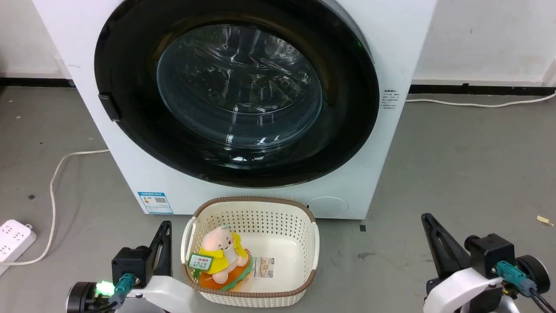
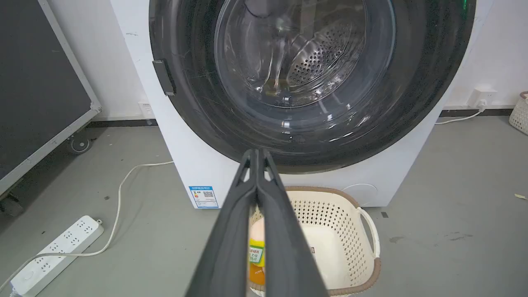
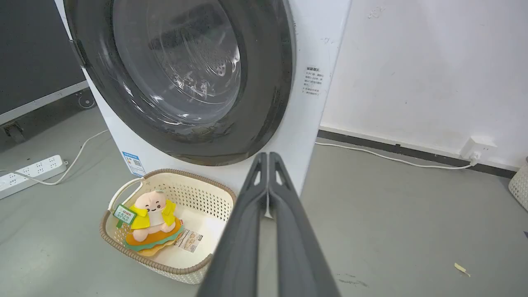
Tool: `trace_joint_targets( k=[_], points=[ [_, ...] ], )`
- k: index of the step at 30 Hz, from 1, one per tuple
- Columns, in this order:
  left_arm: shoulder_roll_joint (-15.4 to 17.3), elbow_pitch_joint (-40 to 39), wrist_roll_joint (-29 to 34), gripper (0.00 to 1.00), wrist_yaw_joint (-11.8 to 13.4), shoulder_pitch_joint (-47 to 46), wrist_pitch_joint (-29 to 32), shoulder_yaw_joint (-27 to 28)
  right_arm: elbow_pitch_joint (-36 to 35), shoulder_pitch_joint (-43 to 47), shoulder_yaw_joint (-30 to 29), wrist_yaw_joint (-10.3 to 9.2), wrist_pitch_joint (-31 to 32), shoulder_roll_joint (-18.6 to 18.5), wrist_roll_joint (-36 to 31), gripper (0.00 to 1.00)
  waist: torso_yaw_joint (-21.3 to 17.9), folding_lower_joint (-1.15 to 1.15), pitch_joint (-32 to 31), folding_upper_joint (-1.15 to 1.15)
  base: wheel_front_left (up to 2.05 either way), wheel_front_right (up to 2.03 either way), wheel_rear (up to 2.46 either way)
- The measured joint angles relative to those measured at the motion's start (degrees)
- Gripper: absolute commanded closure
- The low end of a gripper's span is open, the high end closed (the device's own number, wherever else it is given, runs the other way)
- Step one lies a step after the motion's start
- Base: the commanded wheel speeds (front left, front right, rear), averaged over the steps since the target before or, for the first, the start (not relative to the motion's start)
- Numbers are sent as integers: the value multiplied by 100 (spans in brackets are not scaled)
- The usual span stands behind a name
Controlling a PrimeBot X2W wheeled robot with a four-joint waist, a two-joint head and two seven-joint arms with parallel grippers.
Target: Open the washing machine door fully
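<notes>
The washing machine door point(image 1: 130, 108), round, glossy black with a bulging clear glass bowl, lies flat against the white machine point(image 1: 391, 43), shut. A small black handle tab point(image 1: 109, 107) sits on its left rim. The door point(image 2: 412, 82) fills the upper left wrist view, its handle point(image 2: 164, 77) at the left, and the door point(image 3: 264, 82) shows in the right wrist view too. My left gripper point(image 1: 165, 226) rests low at the lower left, shut and empty; its tips point(image 2: 256, 153) meet. My right gripper point(image 1: 427, 217) sits at the lower right, shut and empty, tips point(image 3: 268, 156) together. Both hang well short of the door.
A cream basket point(image 1: 299, 208) with a plush toy point(image 1: 223, 256) stands on the floor right in front of the machine, between my grippers. A white power strip point(image 1: 13, 237) and its cable point(image 1: 54, 182) lie at the left. A dark wheeled panel point(image 2: 37, 90) stands further left.
</notes>
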Motion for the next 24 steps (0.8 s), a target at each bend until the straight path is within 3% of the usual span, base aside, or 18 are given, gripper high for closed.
trace_joint_targets(
  k=[24],
  points=[
    [0,0,0,100,0,0,0,3,0,0,2,0,0,0,0,100,0,0,0,0,0,0,0]
  ],
)
